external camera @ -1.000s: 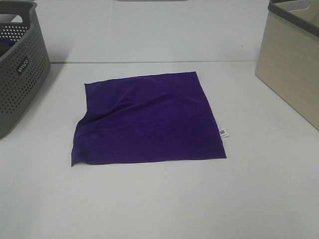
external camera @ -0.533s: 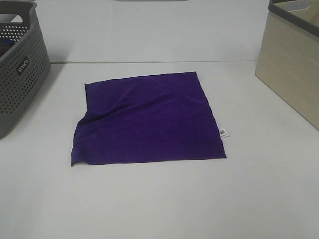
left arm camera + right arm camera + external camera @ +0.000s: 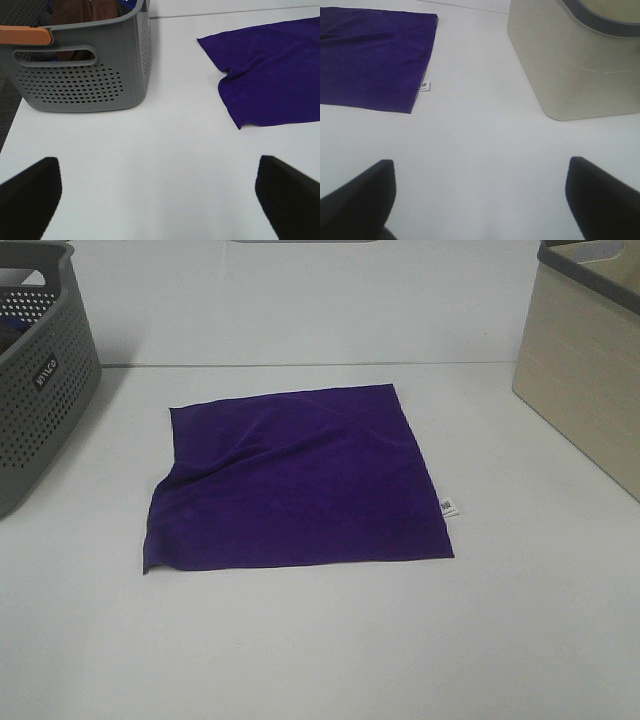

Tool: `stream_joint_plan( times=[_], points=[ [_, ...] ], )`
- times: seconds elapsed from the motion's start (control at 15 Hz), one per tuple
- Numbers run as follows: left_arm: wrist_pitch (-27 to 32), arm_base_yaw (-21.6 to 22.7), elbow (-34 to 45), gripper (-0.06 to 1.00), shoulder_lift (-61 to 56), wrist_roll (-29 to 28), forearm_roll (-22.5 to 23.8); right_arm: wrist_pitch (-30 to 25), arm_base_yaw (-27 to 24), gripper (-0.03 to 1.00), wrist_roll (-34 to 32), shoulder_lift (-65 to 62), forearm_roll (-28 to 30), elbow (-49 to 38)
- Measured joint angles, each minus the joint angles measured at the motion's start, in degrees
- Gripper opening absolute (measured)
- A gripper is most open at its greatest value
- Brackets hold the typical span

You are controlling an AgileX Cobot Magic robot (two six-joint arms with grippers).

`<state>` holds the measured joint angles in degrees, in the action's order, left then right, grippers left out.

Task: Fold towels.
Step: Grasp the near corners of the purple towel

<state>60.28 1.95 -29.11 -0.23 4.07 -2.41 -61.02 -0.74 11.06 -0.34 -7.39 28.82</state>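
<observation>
Nothing has moved since a second ago: towel, containers and both arms sit as they did.

The white table (image 3: 320, 660) carries everything. A beige bin (image 3: 585, 390) with a dark rim stands well apart from the towel on its right side. A grey perforated basket (image 3: 40, 390) stands on the towel's left side, also apart from it, with brown cloth (image 3: 75, 12) showing inside.

The purple towel (image 3: 300, 480) lies spread out, one layer, in the middle of the table between the two containers. It is mostly flat, with a soft ridge running across its far half and a ripple along the edge that faces the basket. The corner nearest the camera on that side curls up a little.

The left gripper (image 3: 160, 200) hangs over bare table on the towel's basket side, its fingers spread wide and holding nothing. The right gripper (image 3: 480, 200) hangs over bare table on the towel's bin side, likewise spread and empty.

A small white tag (image 3: 447, 507) sticks out from the towel's right edge, near its front corner.
</observation>
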Motion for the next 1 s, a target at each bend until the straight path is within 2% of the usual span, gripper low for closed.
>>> stream_joint_plan(
  times=[0.27, 0.53, 0.73, 0.8, 0.87, 1.0],
  points=[
    [0.6, 0.0, -1.3, 0.98, 2.6, 0.0, 0.0, -0.2, 0.0, 0.89, -0.2, 3.5, -1.1, 2.2],
    [4.7, 0.0, -13.8, 0.98, 24.2, 0.0, 0.9, -2.6, 0.0, 0.89, -0.9, 29.9, -7.0, 12.8],
    [1.9, 0.0, -21.7, 0.98, 46.6, 0.2, 1.9, -1.8, 0.0, 0.89, 3.0, 54.2, -10.6, 24.4],
    [1.3, 0.0, -22.9, 0.98, 53.7, 1.2, 0.4, -1.5, 0.0, 0.89, 6.1, 62.6, -11.6, 27.2],
    [0.6, 0.0, -23.1, 0.98, 63.1, 4.5, -5.3, -1.1, 0.0, 0.89, 9.6, 72.5, -14.2, 30.6],
    [-3.1, 0.0, -23.1, 0.98, 72.8, 11.2, -15.9, 2.1, 0.0, 0.89, 14.0, 82.7, -20.2, 32.1]
  ],
)
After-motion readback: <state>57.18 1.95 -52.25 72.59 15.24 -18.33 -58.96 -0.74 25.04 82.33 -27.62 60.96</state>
